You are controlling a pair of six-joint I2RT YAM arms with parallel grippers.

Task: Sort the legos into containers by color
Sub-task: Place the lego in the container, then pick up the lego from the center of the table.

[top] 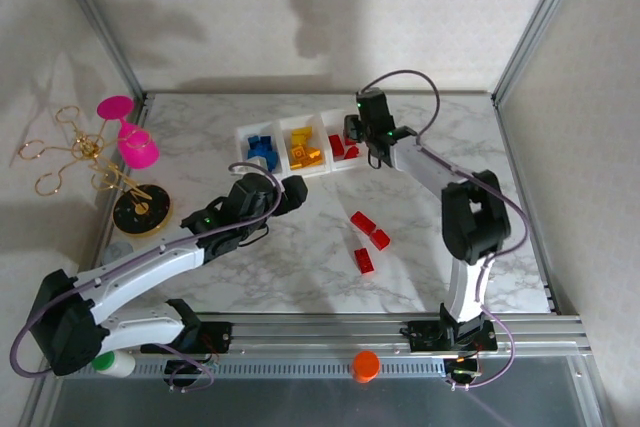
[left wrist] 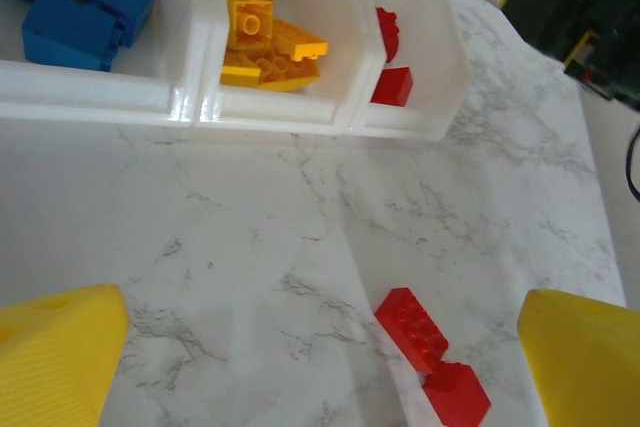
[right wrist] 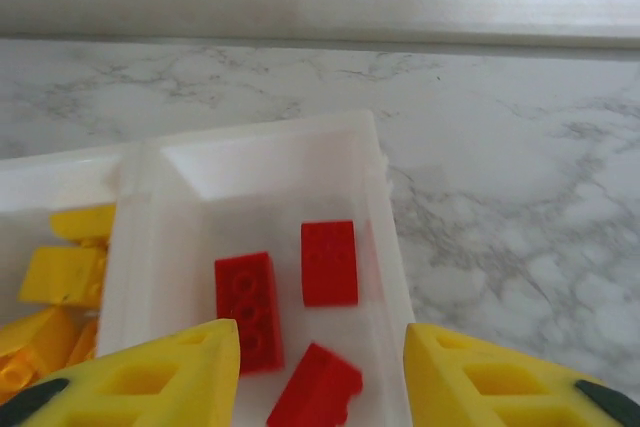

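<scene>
Nearly done: blue, yellow and some red legos (right wrist: 245, 307) lie sorted in the containers (top: 283, 171), while three glossy red bricks (top: 380, 239) are left on the tabletop (top: 300, 267) — two just ahead of the left hand (left wrist: 320, 332), which is spread wide and empty. The right hand (right wrist: 320, 347) hangs released over the red bin (right wrist: 260, 147) — small studded bricks lie loose directly beneath its parted fingers.
</scene>
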